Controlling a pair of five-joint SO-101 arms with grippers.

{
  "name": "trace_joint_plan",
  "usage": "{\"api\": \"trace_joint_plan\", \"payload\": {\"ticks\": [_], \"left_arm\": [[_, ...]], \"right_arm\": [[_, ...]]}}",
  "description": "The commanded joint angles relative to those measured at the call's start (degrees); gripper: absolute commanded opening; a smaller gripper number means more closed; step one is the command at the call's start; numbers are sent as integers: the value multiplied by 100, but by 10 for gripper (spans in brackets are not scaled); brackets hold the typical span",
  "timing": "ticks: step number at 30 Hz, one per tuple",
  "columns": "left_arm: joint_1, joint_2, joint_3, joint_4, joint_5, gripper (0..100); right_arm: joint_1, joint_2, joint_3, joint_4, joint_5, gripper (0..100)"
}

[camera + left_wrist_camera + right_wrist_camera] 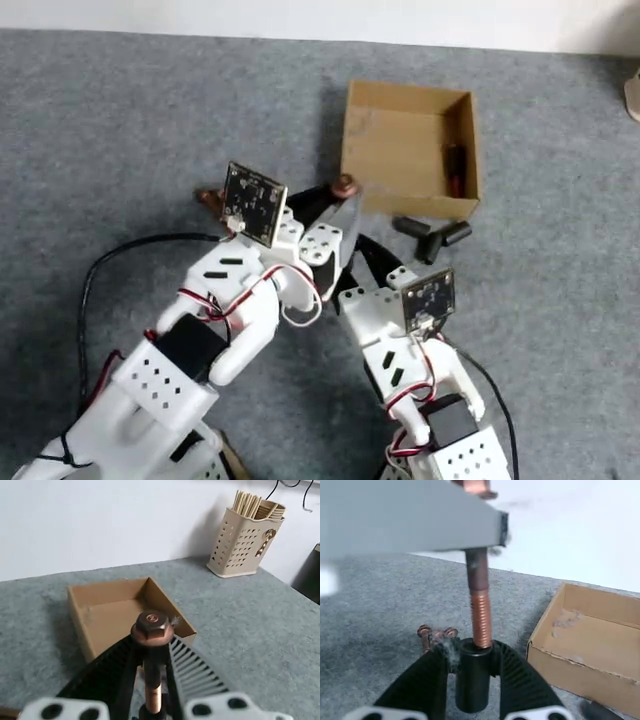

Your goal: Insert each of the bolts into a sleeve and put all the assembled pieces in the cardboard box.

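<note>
Right wrist view: my R pincer [471,655] clamps sleeve [471,680]; L pincer [152,647] clamps bolt [480,612], tip inside sleeve; box [390,140] on the right.

I see 1 grey felt-like mat [120,120] covering the work surface. In the high view, 1 white strip [300,18] borders the mat along the 12 o'clock edge. 1 beige object [632,95], cut off by the frame, sits at the 2 o'clock edge.

The left wrist view gives me 1 white wall [100,520] behind the mat. 1 beige perforated holder [242,542] stands upright on the mat near that wall. The holder carries a bundle of pale wooden sticks [247,502]. Black cables [304,495] run down the wall just beside the holder. 1 dark object [310,575], which I cannot identify, stands near it.
</note>
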Motion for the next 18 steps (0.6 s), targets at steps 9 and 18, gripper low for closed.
{"api": "trace_joint_plan", "payload": {"ticks": [9, 18], "left_arm": [[75, -48, -303, 264, 35, 6], [48, -57, 462, 237, 53, 6]], "right_arm": [[-31, -92, 655, -22, 70, 4], [-22, -110, 655, -198, 44, 4]]}}
